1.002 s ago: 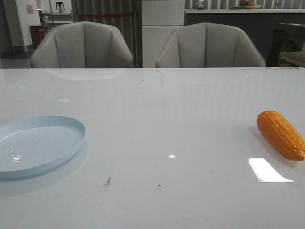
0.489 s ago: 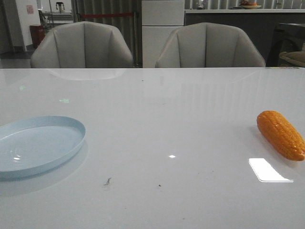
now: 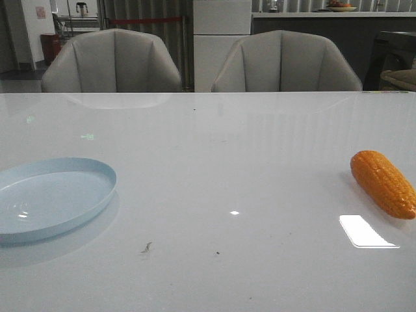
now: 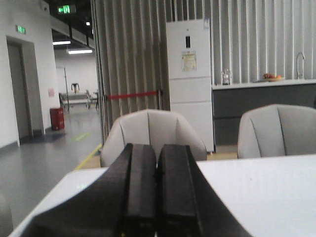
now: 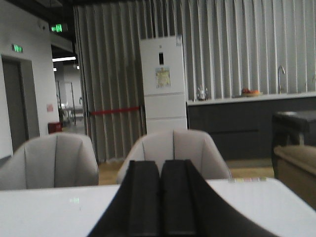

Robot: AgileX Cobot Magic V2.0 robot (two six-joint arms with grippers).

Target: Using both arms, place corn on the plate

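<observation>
The orange corn (image 3: 383,183) lies on the white table (image 3: 221,169) at the right edge of the front view. The pale blue plate (image 3: 45,198) sits at the left, holding nothing. Neither arm shows in the front view. In the left wrist view my left gripper (image 4: 157,148) is shut and empty, pointing level across the table toward the chairs. In the right wrist view my right gripper (image 5: 160,164) is shut and empty, pointing the same way. Corn and plate are out of both wrist views.
Two grey chairs (image 3: 114,62) (image 3: 286,62) stand behind the table's far edge. A bright light reflection (image 3: 365,232) lies on the table just in front of the corn. Small dark specks (image 3: 147,247) mark the table near the front middle.
</observation>
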